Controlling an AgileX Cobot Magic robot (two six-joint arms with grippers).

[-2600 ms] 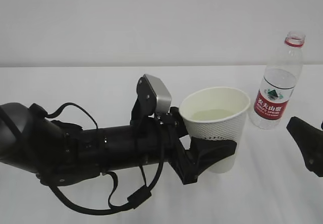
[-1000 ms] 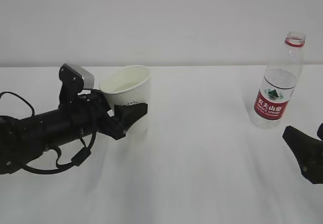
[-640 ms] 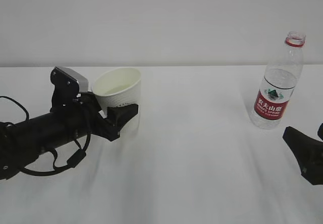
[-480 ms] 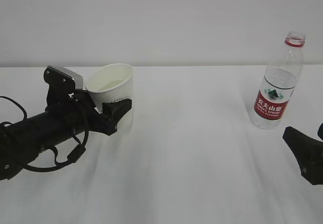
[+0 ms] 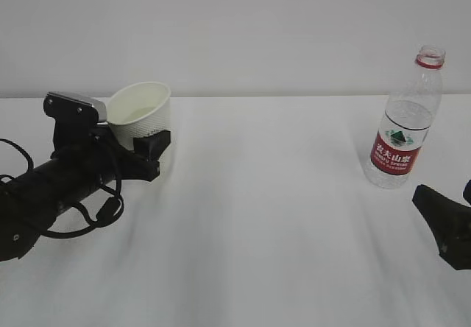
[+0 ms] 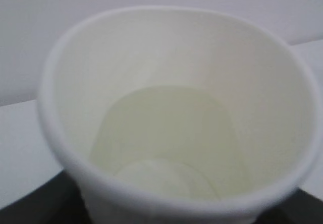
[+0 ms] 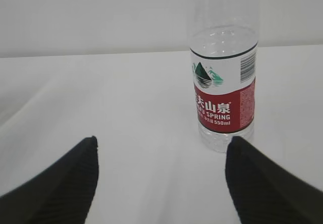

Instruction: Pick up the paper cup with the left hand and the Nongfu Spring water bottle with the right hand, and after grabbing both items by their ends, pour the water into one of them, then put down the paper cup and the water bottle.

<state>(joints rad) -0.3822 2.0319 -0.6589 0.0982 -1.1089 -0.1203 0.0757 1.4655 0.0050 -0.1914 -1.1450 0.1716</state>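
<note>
The small white paper cup (image 5: pixel 142 113) with a bumpy, dimpled side is sitting in the left hand (image 5: pixel 143 152), a black robot gripper with loose cables and a grey block, whose jaws are clamped around the cup's lower part far to the left of the bottle. The cup is leaning a little with its round mouth facing up, and clear water (image 6: pixel 166 138) is lying in its bottom. The tall clear ribbed plastic Nongfu Spring water bottle (image 5: pixel 406 121) with a red label is standing straight up, open top pointing up, while the black blocky right hand (image 7: pixel 161 171) is waiting just in front of it with its jaws wide apart, touching nothing.

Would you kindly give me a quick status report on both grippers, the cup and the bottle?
Left gripper clamped on cup, water inside. Right gripper open, empty, short of bottle. Bottle upright on table, uncapped. Nothing in the way.
</note>
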